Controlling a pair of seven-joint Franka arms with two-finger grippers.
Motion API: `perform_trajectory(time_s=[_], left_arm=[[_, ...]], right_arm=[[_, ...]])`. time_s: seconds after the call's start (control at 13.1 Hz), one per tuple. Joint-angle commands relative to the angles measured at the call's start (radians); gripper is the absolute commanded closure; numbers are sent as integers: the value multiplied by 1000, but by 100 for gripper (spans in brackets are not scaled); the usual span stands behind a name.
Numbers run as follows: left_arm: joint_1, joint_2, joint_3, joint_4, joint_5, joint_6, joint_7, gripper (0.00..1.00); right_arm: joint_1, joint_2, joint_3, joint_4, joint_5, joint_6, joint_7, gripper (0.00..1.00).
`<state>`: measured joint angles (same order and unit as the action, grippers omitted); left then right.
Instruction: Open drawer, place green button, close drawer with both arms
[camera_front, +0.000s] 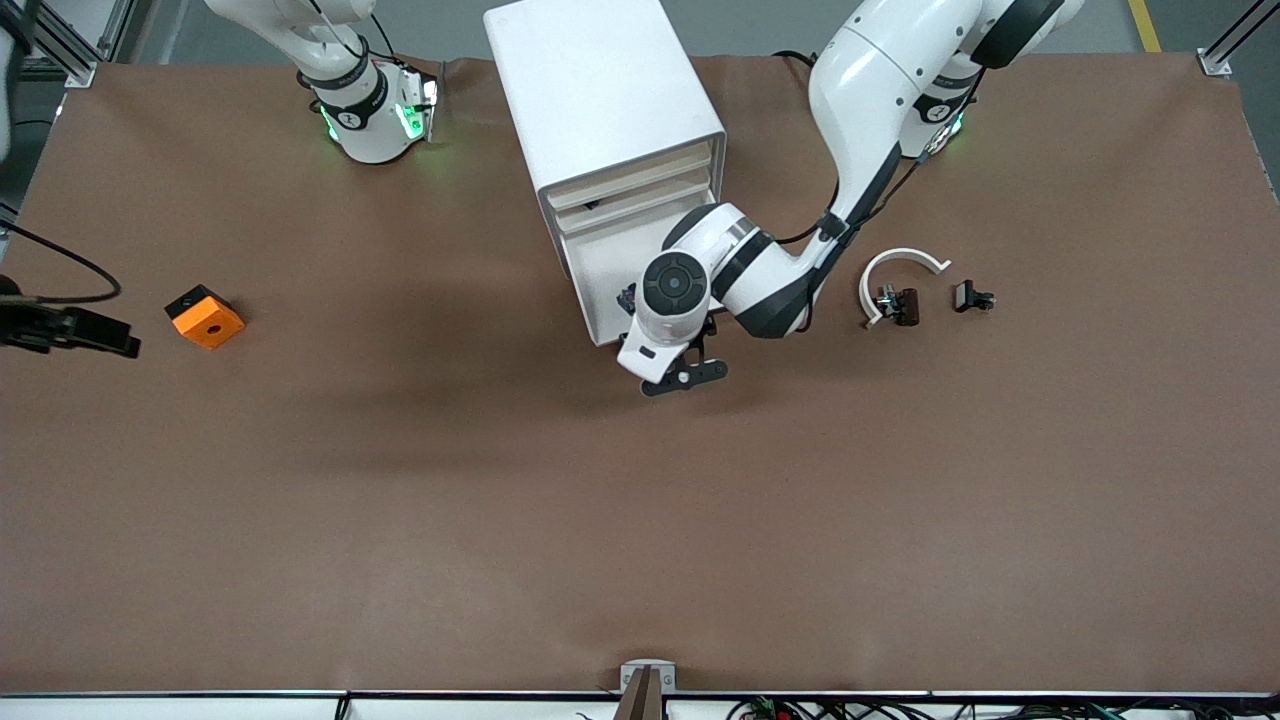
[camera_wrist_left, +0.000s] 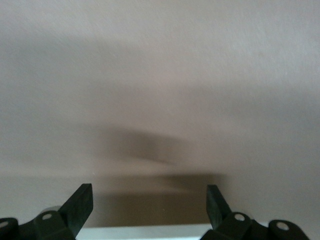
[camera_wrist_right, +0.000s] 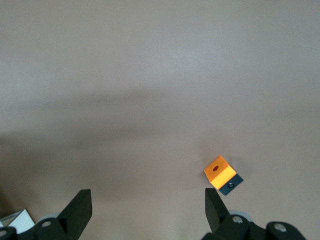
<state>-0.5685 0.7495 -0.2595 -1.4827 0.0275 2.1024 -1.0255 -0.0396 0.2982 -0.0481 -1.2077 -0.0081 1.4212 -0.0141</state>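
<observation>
The white cabinet (camera_front: 600, 90) stands at the table's middle, near the robots' bases. Its lowest drawer (camera_front: 597, 270) is pulled out toward the front camera as a white tray. The button (camera_front: 628, 297) shows only as a small dark, bluish speck in that tray, partly hidden by the left wrist. My left gripper (camera_front: 685, 377) is low at the drawer's front edge, open and holding nothing (camera_wrist_left: 150, 195); a white edge (camera_wrist_left: 150, 232) lies just under it. My right gripper (camera_front: 120, 340) hangs open (camera_wrist_right: 148, 200) beside the orange block (camera_front: 205, 316) at the right arm's end of the table.
In the right wrist view the orange block (camera_wrist_right: 220, 171) lies close to one finger. A white arc (camera_front: 900, 262) with a dark clip (camera_front: 900, 303) and a second clip (camera_front: 972, 297) lie toward the left arm's end. Brown mat covers the table.
</observation>
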Motion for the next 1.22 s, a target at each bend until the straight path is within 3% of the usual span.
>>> perform_trajectory(time_s=[0.0,0.23,0.61,1.14], left_arm=[[22,-32,-47,-57,19,22,-28,0],[38,-30,-88,-82,9,22,-60,0],[111,-19,-214,-116,9,22,-142,0],[110,8,-280,-129,9,22,-228,0]], right_arm=[[-20,-60,21,-16,13,-25,5,0],[-34,-145,25,-93,17,2,2,0],[-42,-310,24,-321,17,74,2,0],[-42,-336,24,-332,17,71,-7,0]])
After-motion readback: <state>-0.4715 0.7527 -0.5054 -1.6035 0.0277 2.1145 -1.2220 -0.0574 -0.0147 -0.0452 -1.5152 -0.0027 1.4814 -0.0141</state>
